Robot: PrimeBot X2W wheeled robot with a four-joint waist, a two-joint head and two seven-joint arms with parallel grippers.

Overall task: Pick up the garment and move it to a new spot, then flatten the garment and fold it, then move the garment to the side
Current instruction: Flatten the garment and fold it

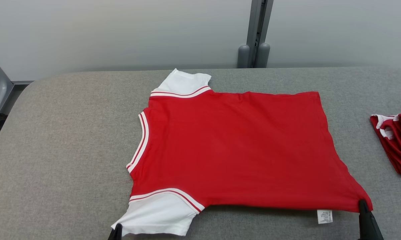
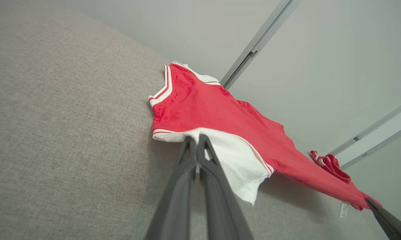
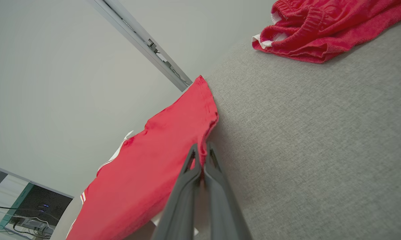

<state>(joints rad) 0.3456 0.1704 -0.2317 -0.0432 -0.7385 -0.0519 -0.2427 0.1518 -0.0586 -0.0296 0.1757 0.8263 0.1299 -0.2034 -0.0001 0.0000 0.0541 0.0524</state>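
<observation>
Left gripper [image 2: 197,139] of mine is clamped on the hem of the near white sleeve [image 1: 160,213], and my right gripper [image 3: 200,153] is clamped on the near hem corner of the garment [image 1: 234,150]. That red shirt lies spread across the middle of the grey padded table [image 1: 70,140], neck toward my left. A second red garment [image 1: 399,143] lies bunched by the table's right edge, apart from the shirt. Bare table stretches to the left and behind; a grey post [image 1: 256,33] stands past the far edge. A white care tag [image 1: 324,216] hangs beside my right gripper, its print too small to read.
</observation>
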